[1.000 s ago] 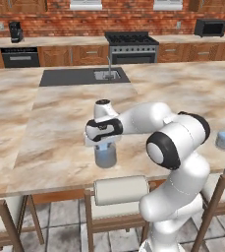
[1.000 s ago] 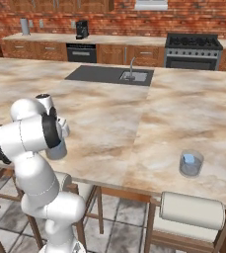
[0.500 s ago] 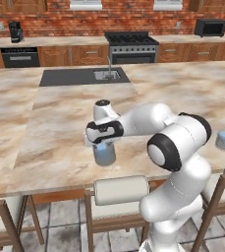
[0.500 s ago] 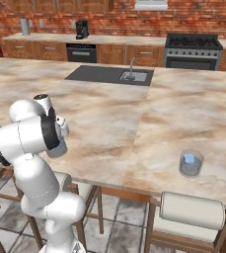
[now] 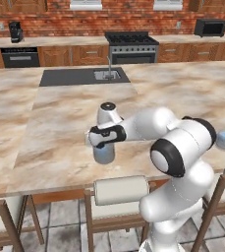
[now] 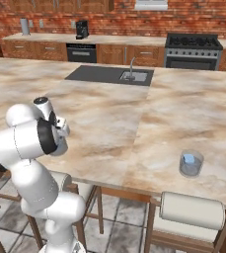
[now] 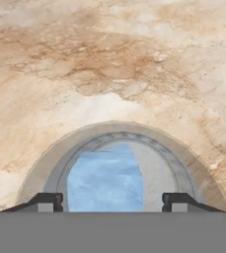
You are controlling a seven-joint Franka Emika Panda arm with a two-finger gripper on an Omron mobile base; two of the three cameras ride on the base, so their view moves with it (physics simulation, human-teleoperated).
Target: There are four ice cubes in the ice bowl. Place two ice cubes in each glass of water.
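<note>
Surroundings: the marble table (image 5: 60, 142) carries the sink (image 5: 107, 75) toward its far side; a stove (image 5: 131, 45), a coffee machine (image 5: 15, 31) and a microwave (image 5: 210, 27) line the brick back wall beyond the sink. Padded stools (image 5: 121, 189) stand along the table's near edge.
In the way: in the left base view the robot's hand covers the top of the near glass of water (image 5: 104, 152), and in the right base view its elbow hides most of that glass.
Hand: the hand (image 7: 112, 201) hangs directly above the near glass of water, pointing down into it. Its fingertips (image 7: 46, 201) stand well apart, close to the width of the glass's mouth, with nothing between them and touching nothing.
Near glass: stands on the table's near edge, on the robot's side of the sink; seen from above, a light-blue ice cube (image 7: 104, 179) lies inside it.
Other glass: the second glass of water (image 6: 191, 163) stands far to the right of the sink, near the table's edge, with a light-blue piece (image 6: 189, 159) in it.
</note>
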